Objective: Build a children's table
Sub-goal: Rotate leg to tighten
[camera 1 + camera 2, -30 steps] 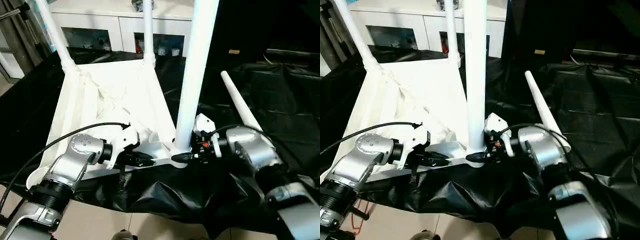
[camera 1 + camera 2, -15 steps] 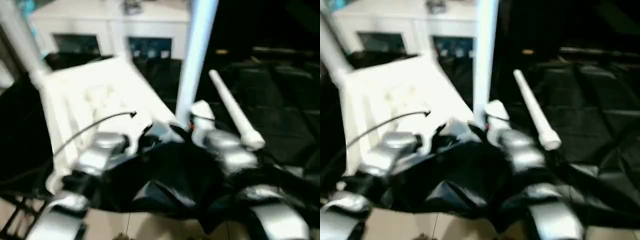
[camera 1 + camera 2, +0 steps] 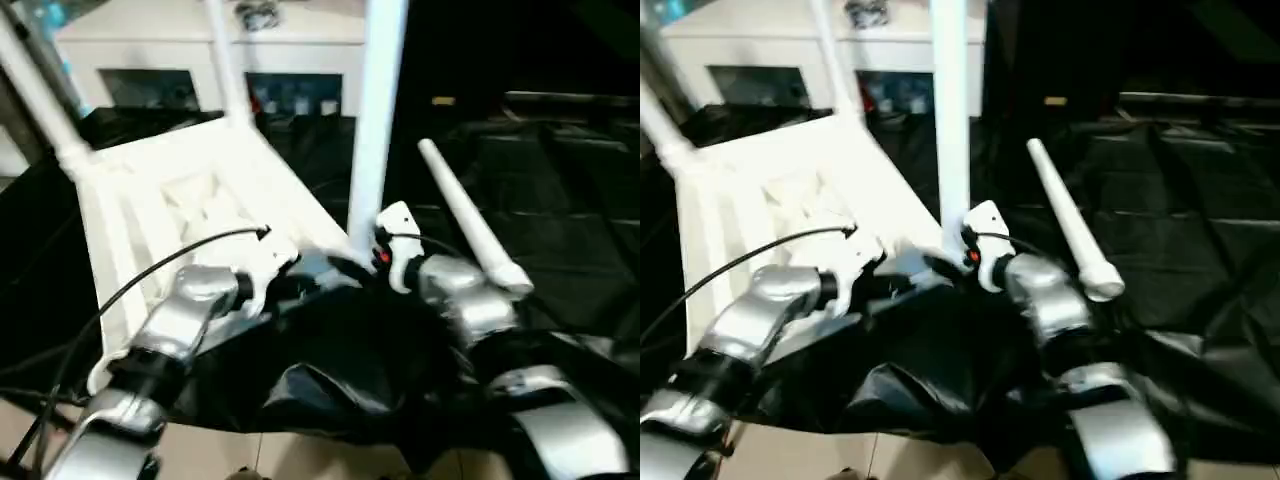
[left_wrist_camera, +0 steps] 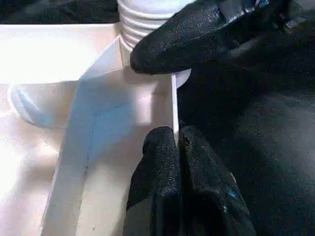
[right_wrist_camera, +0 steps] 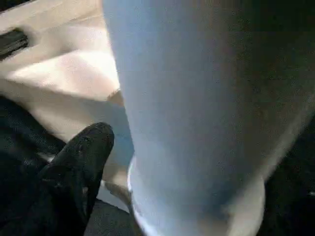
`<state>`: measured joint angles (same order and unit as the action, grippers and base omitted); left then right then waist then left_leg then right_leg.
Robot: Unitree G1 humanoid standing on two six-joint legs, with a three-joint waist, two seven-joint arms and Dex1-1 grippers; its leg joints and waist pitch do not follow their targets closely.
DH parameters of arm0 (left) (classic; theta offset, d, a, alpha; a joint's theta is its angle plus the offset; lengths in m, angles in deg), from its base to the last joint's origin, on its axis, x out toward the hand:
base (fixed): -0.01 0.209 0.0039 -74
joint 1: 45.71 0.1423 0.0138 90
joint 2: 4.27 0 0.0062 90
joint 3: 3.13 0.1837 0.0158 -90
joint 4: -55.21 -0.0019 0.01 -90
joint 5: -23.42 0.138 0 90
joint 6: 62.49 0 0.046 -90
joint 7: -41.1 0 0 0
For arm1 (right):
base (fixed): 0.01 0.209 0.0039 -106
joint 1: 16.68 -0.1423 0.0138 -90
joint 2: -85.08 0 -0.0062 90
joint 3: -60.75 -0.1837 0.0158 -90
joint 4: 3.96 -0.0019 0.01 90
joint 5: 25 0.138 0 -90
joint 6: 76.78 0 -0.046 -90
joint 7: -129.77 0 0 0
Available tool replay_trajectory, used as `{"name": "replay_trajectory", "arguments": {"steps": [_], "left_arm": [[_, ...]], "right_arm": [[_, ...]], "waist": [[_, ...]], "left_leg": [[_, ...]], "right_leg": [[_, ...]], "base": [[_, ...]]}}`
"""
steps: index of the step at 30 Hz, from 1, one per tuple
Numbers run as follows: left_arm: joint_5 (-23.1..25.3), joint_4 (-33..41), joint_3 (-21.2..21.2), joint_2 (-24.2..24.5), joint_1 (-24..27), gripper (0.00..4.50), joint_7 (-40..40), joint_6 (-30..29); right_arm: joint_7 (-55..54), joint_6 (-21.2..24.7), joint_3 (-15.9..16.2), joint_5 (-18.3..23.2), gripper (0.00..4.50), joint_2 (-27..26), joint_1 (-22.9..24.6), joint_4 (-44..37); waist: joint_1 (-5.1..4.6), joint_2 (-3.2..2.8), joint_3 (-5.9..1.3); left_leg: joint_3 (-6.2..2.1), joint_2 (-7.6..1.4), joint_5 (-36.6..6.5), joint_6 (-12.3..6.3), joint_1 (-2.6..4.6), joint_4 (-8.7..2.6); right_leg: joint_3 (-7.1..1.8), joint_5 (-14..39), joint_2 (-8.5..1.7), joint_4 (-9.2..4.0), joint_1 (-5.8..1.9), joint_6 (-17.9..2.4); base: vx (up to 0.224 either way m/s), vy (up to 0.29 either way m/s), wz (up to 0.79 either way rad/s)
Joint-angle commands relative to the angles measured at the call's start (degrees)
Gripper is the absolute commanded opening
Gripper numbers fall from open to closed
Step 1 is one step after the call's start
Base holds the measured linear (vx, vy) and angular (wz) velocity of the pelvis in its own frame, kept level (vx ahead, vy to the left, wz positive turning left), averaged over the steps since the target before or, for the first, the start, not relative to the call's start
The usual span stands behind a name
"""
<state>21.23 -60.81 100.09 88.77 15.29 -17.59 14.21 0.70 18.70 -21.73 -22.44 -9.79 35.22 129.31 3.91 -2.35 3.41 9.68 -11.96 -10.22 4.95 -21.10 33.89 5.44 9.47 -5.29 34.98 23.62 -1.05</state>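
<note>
the white table top lies upside down on the black-draped surface, three legs standing in its sockets. the left end effector is clamped on its thin edge wall. the right end effector sits at the near leg; its grip cannot be told. a loose leg lies beside.
</note>
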Motion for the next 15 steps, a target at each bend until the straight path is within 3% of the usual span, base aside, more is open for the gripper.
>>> {"name": "replay_trajectory", "arguments": {"steps": [1, 3, 5, 8, 13, 15], "left_arm": [[-2.79, 3.82, 2.50, -0.47, -0.19, 0.00, -5.98, 2.65], [-4.01, 6.04, 3.27, 1.35, 1.03, 0.00, -9.95, 0.83], [-4.85, 7.65, 3.56, 2.48, 2.17, 0.00, -12.16, -0.25], [-5.12, 9.24, 3.53, 3.10, 3.00, 0.00, -13.28, -1.00], [-5.85, 10.03, 3.81, 5.17, 3.68, 0.00, -15.74, -0.34], [-5.90, 10.54, 3.93, 5.57, 4.32, 0.00, -16.20, -0.39]], "right_arm": [[6.66, -0.62, 2.65, 0.03, 4.13, 0.39, -0.26, -3.33], [13.66, 0.09, 4.87, 0.28, 4.13, 3.20, 0.93, -6.29], [18.15, 0.42, 6.88, 0.00, 4.13, 5.29, 2.22, -8.15], [21.56, 1.92, 8.36, 0.76, 4.13, 7.13, 3.28, -9.97], [23.13, 2.58, 9.05, 1.35, 3.56, 7.34, 4.47, -11.54], [23.48, 3.44, 9.02, 1.66, 3.41, 7.40, 5.56, -13.44]], "waist": [[0.41, 0.42, -4.83], [0.94, 0.01, -5.12], [1.41, -0.47, -4.91], [1.73, -0.38, -4.60], [1.79, -1.17, -4.08], [1.76, -0.90, -3.97]], "left_leg": [[0.16, -1.04, -8.75, -4.98, 0.05, -3.24], [0.17, -1.12, -6.49, -6.53, -0.14, -2.83], [0.31, -1.17, -7.38, -6.80, 0.21, -2.84], [0.29, -1.25, -10.93, -5.24, 0.35, -3.24], [0.13, -1.20, -17.61, -2.26, 0.87, -3.77], [0.01, -1.10, -17.80, -1.90, 0.86, -3.95]], "right_leg": [[-2.61, 7.92, -2.54, -3.33, -3.63, -13.69], [-2.55, 2.94, -2.54, -2.65, -3.74, -15.09], [-2.55, 2.69, -2.38, -2.76, -3.28, -15.83], [-2.60, 6.82, -2.50, -3.31, -3.32, -15.41], [-2.65, 15.62, -2.58, -4.29, -3.15, -13.21], [-2.73, 17.77, -2.60, -4.58, -3.31, -11.98]], "base": [[0.000, 0.000, 0.00], [0.000, 0.000, 0.00], [0.000, 0.000, 0.00], [0.000, 0.000, 0.00], [0.000, 0.000, 0.00], [0.000, 0.000, 0.00]]}}
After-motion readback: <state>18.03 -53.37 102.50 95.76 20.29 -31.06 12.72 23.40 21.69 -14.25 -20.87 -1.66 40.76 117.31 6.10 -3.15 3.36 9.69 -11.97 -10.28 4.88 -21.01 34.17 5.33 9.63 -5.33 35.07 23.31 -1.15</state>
